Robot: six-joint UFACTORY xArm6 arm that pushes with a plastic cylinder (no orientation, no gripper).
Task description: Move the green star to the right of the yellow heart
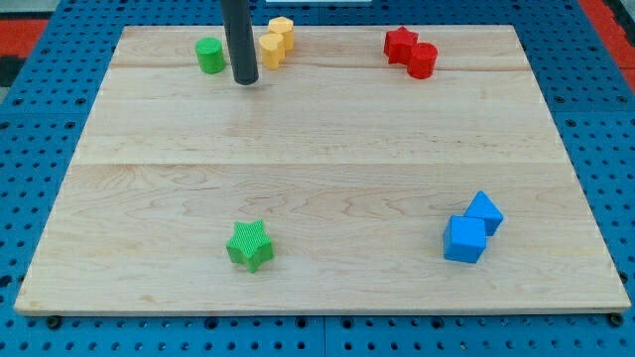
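Note:
The green star (pixel 249 245) lies near the view's bottom, left of centre. Two yellow blocks sit at the view's top: one (pixel 282 30) touches another (pixel 272 50) just below and left of it; I cannot tell which is the heart. My tip (pixel 245 80) is at the view's top left, between the green cylinder (pixel 209 55) and the lower yellow block, close to that yellow block's left side. The tip is far from the green star.
A red star (pixel 400 44) and a red cylinder (pixel 423 60) touch at the view's top right. Two blue blocks (pixel 465 239) (pixel 484 212) touch at the bottom right. The wooden board (pixel 327 149) lies on a blue pegboard.

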